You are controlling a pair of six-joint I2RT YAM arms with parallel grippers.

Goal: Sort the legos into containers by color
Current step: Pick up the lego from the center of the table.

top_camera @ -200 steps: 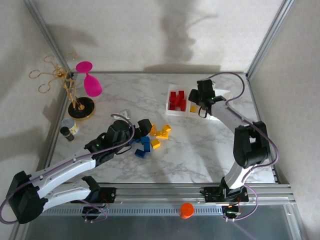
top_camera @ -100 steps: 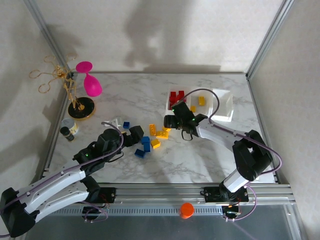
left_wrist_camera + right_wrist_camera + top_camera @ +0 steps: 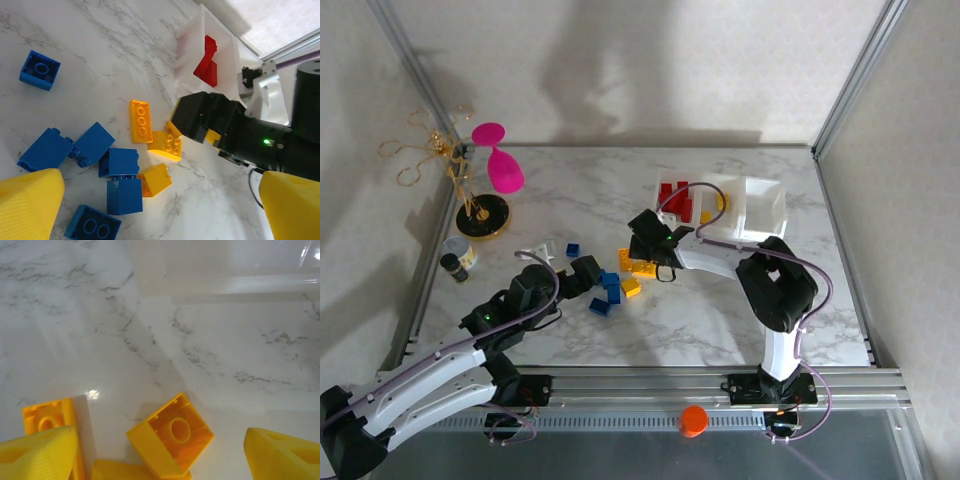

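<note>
Right tool (image 3: pixel 646 240) low over the yellow legos (image 3: pixel 642 266) at mid-surface, fingers spread wide, released, gripping nothing. From its wrist view, one yellow lego (image 3: pixel 170 440) lies hollow side up on the marble between the two fingertips, touching neither. Left tool (image 3: pixel 583 275) also released, fingers wide apart, hanging just beside the blue legos (image 3: pixel 609 291). One blue lego (image 3: pixel 573 249) sits apart, further back. Containers (image 3: pixel 765 212) stand at the back right of the surface (image 3: pixel 720 300). Red legos (image 3: pixel 674 199) lie in the leftmost bin; a yellow piece (image 3: pixel 707 215) shows in the middle bin. Pink ornament (image 3: pixel 503 168) and black-capped jar (image 3: pixel 457 262) at far left.
</note>
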